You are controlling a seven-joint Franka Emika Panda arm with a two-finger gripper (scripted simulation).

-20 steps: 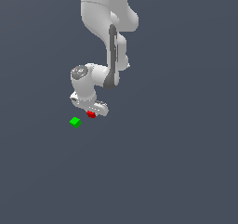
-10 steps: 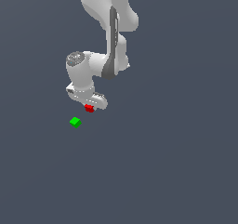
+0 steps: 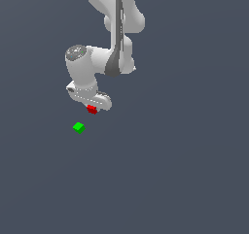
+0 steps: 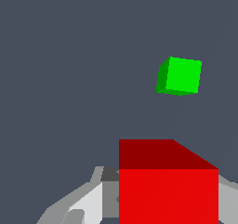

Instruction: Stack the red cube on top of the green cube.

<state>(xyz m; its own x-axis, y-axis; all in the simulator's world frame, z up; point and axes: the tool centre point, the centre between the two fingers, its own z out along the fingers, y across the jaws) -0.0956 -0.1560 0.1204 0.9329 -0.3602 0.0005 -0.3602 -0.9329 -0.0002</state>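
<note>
A: From outside, the tool [image 3: 92,108] is clamped on the red cube [image 3: 92,109], held above the worktop [image 3: 185,179]; the green cube [image 3: 79,127] sits near, toward the exterior view's left.

B: At the wrist, the red cube [image 4: 168,186] sits between the fingers [image 4: 88,202], green cube [image 4: 180,76] apart. It looks rigid and light; flat opposite faces suit the grip.

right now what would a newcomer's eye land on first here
Probably the red cube, pinched in the white gripper under the bent arm. Next, the green cube, alone on the grey floor, just below and toward the exterior view's left of the gripper; the wrist view shows it apart from the red one.
</note>
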